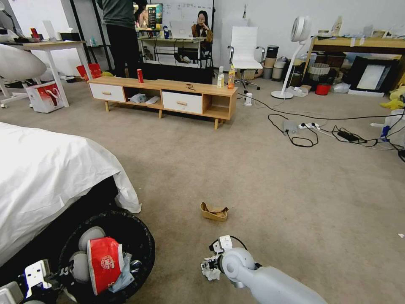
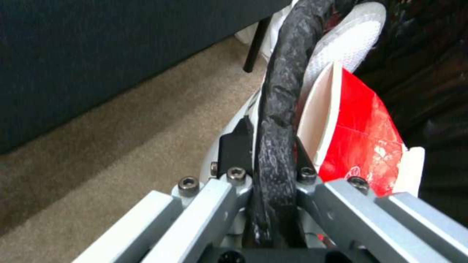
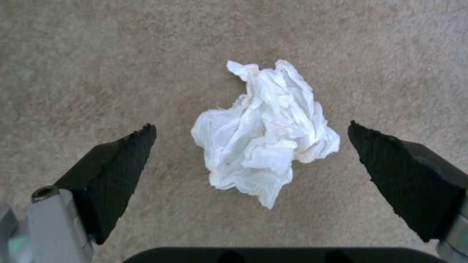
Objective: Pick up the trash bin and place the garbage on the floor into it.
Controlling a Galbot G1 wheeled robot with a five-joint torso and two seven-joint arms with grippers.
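Trash bin point(image 1: 141, 249): beside the bed point(image 1: 46, 173), rim pinched by left pincer point(image 2: 273, 171); already holds crushed red-white cup point(image 1: 104, 262). Right pincer point(image 3: 251, 146): spread, straddling crumpled tissue point(image 3: 265, 133) on floor point(image 1: 274, 190). Remaining: tissue, cardboard tray point(image 1: 214, 211).

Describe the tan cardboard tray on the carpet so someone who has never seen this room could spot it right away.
Start at the bed with the white sheet on the robot's left, then look across the bare carpet past the bed's near corner. The tan cardboard tray lies there alone, ahead of the right gripper. Unlike the white crumpled tissue under that gripper, it is brown, folded and open-topped.
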